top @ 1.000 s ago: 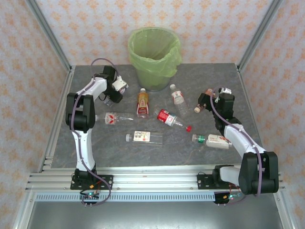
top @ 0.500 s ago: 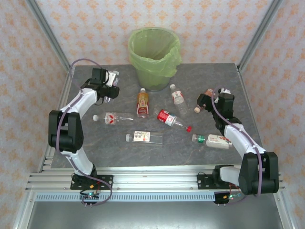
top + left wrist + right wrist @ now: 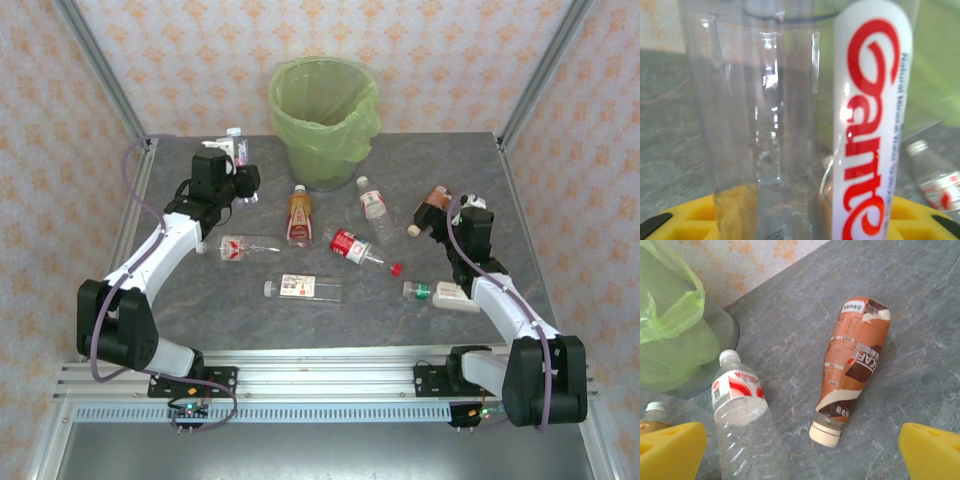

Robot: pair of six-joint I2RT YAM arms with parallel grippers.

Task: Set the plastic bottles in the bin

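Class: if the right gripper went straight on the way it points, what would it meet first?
Probably the brown bottle, lying on the table ahead of the open right gripper, cap end nearest; depth is unclear.

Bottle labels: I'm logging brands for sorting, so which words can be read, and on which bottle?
"Gante", large red, cut off at the edge: white-labelled bottle.
"Natural Mineral Water", small, alongside it on that label.
"CAFE": brown bottle.
"Watsons", faint: red-labelled clear bottle.
Labels in the top view: too small to read.
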